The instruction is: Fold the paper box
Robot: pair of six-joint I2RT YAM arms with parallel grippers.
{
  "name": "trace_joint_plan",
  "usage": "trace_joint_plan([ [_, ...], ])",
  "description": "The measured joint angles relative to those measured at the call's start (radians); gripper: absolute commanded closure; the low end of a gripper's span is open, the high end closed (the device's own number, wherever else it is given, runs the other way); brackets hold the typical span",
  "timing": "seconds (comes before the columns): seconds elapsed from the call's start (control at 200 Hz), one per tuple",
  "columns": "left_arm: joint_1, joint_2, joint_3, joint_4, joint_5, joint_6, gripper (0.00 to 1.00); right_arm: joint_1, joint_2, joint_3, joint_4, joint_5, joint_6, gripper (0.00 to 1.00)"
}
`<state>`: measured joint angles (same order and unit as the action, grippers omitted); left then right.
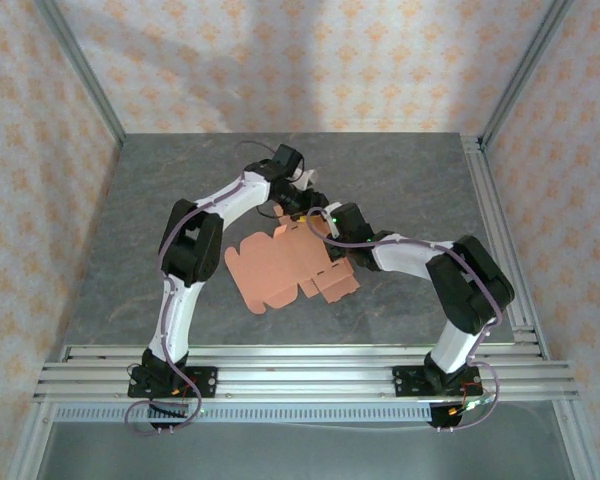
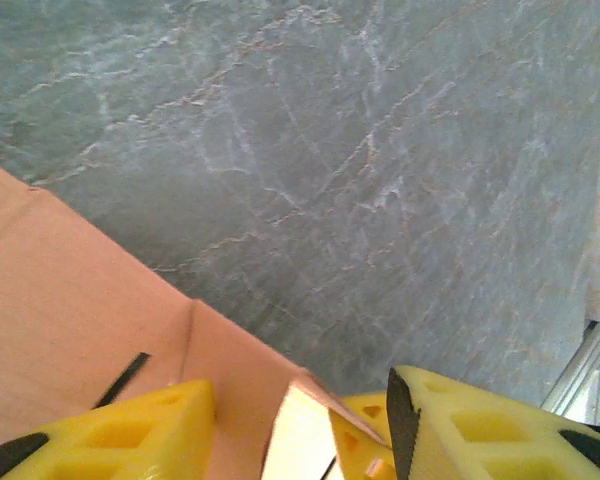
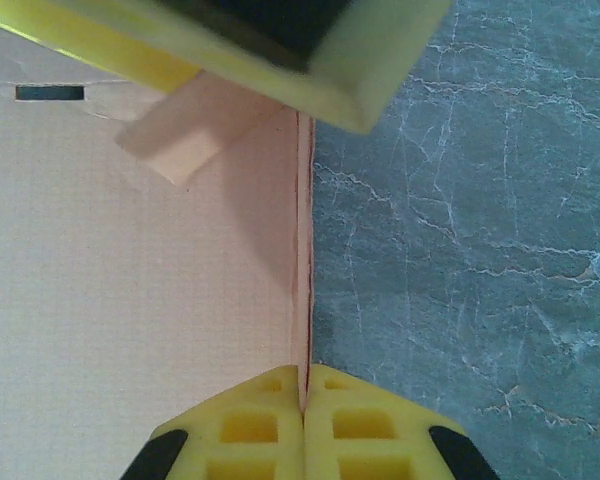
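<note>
The paper box (image 1: 275, 268) is a flat salmon-orange die-cut sheet lying mid-table, with its far right edge lifted. My right gripper (image 1: 318, 222) is shut on that raised edge; in the right wrist view the card (image 3: 130, 270) stands upright, pinched between the closed yellow fingertips (image 3: 303, 385). My left gripper (image 1: 302, 203) comes down from behind. Its yellow fingers (image 2: 120, 430) stand apart around a bent-up flap (image 2: 230, 370) of the sheet. A fingertip of the right gripper (image 2: 365, 445) is also between them. The left gripper (image 2: 300, 400) is open, not clamped.
The grey marbled table (image 1: 180, 180) spreads around the sheet. An aluminium frame rail (image 1: 500, 240) runs along the right side, and slotted rails (image 1: 300, 365) cross the near edge by the arm bases. Patterned walls enclose the back and sides.
</note>
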<state>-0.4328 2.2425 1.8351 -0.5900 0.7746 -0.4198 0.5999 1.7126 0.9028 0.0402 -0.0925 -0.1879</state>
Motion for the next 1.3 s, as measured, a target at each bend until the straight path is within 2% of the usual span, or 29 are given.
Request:
trace_joint_plan([
  [0.21, -0.010, 0.000, 0.002, 0.005, -0.007, -0.063, 0.57, 0.000, 0.000, 0.000, 0.002, 0.000, 0.000, 1.00],
  [0.541, -0.019, 0.001, 0.010, 0.011, -0.024, -0.176, 0.68, 0.000, 0.000, 0.000, 0.002, 0.006, -0.008, 1.00],
  [0.646, -0.019, 0.002, 0.018, 0.011, -0.024, -0.194, 0.76, 0.000, 0.000, 0.000, 0.006, 0.012, -0.009, 1.00],
  [0.716, -0.019, 0.003, 0.018, 0.011, -0.028, -0.198, 0.76, 0.000, 0.000, 0.000, 0.006, 0.016, -0.008, 1.00],
  [0.766, -0.019, 0.003, 0.018, 0.011, -0.029, -0.199, 0.72, 0.000, 0.000, 0.000, 0.006, 0.019, -0.009, 1.00],
  [0.841, -0.020, 0.002, 0.018, 0.012, -0.034, -0.199, 0.57, 0.000, 0.000, 0.000, 0.006, 0.024, -0.009, 1.00],
  [0.981, -0.021, -0.023, -0.018, 0.027, -0.116, -0.176, 0.37, -0.003, 0.000, 0.000, 0.006, 0.042, -0.003, 1.00],
  [1.171, -0.013, -0.192, -0.155, 0.084, -0.232, -0.176, 0.19, -0.008, 0.000, 0.000, 0.011, 0.033, 0.016, 1.00],
  [1.301, 0.008, -0.354, -0.253, 0.176, -0.291, -0.177, 0.11, -0.008, 0.000, 0.000, 0.005, 0.022, 0.031, 1.00],
])
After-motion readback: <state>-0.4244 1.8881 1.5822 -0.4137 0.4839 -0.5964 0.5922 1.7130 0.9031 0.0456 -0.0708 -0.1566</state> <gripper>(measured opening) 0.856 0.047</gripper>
